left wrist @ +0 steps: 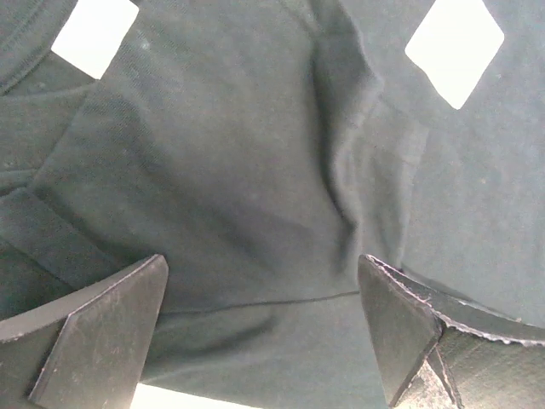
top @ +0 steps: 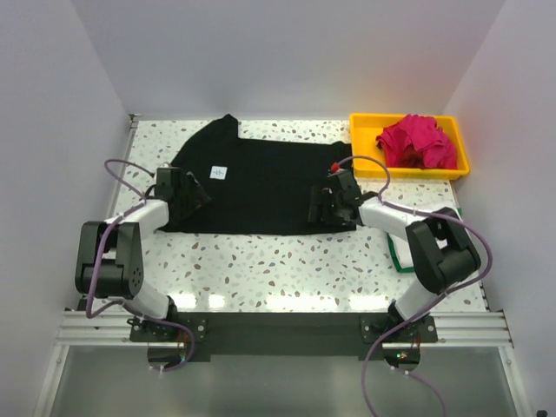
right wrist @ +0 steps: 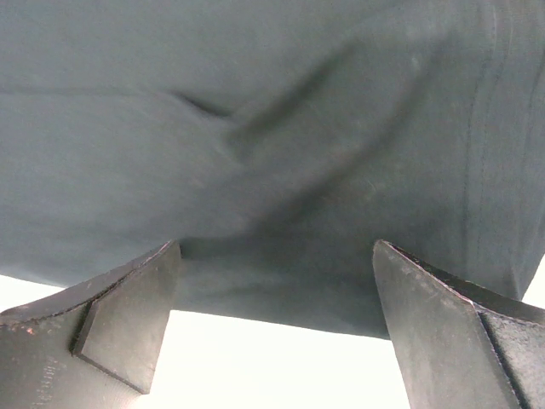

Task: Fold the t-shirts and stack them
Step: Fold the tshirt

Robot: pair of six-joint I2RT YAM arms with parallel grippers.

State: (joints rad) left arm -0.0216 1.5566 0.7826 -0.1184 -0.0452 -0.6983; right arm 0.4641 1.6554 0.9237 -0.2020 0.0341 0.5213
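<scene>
A large black t-shirt (top: 261, 187) lies spread across the middle of the table, its small white label (top: 219, 173) towards the left. My left gripper (top: 187, 195) is low over the shirt's left side, open, with black cloth (left wrist: 255, 170) beneath its fingers (left wrist: 94, 332). My right gripper (top: 326, 204) is at the shirt's right near corner, open. Its fingertips are over the cloth just inside the shirt's near edge (right wrist: 281, 290) without clamping it. A magenta t-shirt (top: 417, 143) is bunched in the tray. White and green cloth (top: 398, 252) shows under the right arm, mostly hidden.
A yellow plastic tray (top: 365, 126) stands at the back right corner. White walls close in the table on the left, back and right. Bare speckled tabletop (top: 261, 261) runs between the shirt and the arm bases.
</scene>
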